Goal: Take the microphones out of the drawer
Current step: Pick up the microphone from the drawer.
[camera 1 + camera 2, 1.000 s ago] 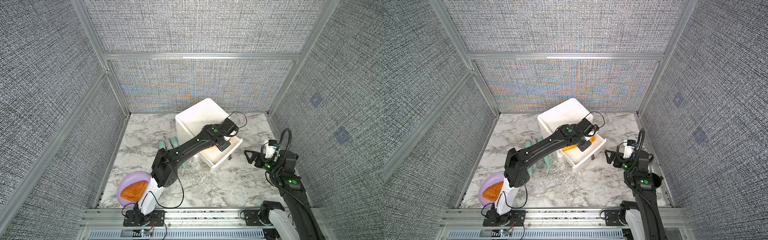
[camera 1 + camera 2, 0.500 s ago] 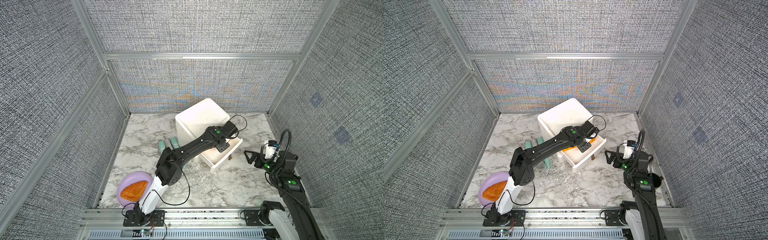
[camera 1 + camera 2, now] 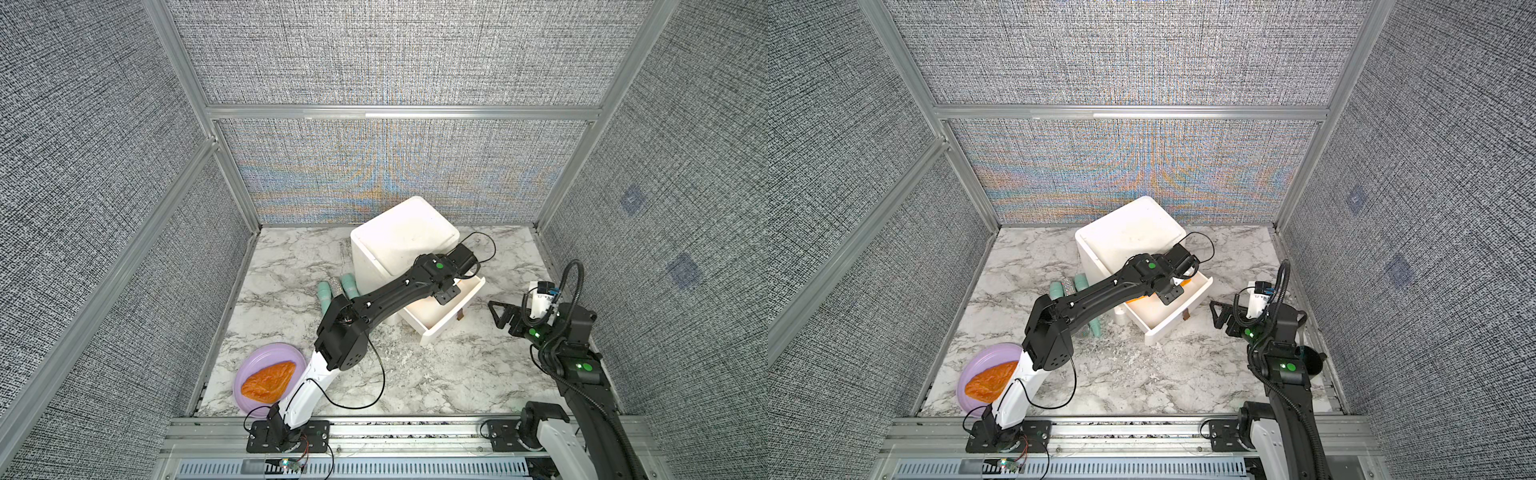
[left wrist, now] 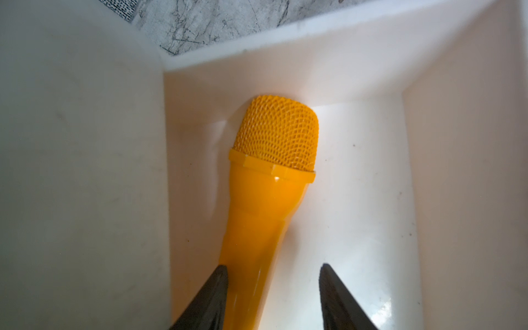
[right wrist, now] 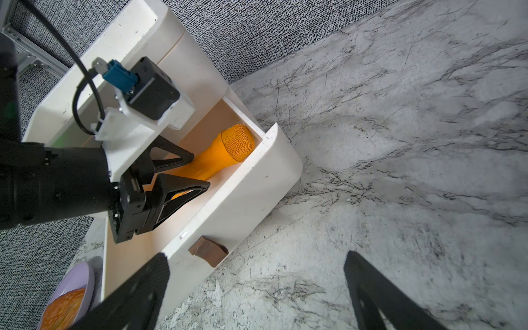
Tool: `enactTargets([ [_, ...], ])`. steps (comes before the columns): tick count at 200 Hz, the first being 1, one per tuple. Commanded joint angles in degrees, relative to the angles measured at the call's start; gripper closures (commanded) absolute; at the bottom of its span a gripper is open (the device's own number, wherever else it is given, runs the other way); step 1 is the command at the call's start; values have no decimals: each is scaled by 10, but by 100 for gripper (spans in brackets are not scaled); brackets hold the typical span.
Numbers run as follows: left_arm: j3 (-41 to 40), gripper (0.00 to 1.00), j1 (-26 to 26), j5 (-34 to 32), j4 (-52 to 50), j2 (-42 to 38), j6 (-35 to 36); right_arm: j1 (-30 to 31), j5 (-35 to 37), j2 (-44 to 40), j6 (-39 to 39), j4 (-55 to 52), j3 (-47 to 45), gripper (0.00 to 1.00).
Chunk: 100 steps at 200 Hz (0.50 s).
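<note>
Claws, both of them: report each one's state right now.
Left claw: open, straddling the microphone inside the drawer, not clamped on it.
Right claw: open, empty, over the table beside the drawer.

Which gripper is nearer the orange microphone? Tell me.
Left. The left gripper is inside the drawer, jaws straddling the orange microphone; the right gripper hangs open outside the drawer front.

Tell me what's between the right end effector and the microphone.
In the right wrist view, the drawer front with its brown pull separates the right end effector from the microphone.
</note>
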Motion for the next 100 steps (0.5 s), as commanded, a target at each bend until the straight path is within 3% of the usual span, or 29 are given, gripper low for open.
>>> enactTargets([
  [1, -4, 46, 3, 51, -35, 9, 7, 0, -3, 0, 4, 17, 0, 2],
  [21, -5, 48, 3, 71, -46, 6, 5, 0, -4, -2, 3, 15, 1, 2],
  [43, -10, 59, 3, 82, -53, -1, 8, 0, -6, -6, 3, 16, 0, 2],
  [58, -16, 60, 3, 72, -49, -6, 7, 0, -6, -6, 3, 17, -2, 2],
  [78, -25, 49, 3, 49, -40, -11, 3, 0, -9, -8, 3, 18, -2, 2],
  [100, -21, 45, 4, 46, -43, -7, 4, 0, -10, -10, 2, 17, -2, 2],
])
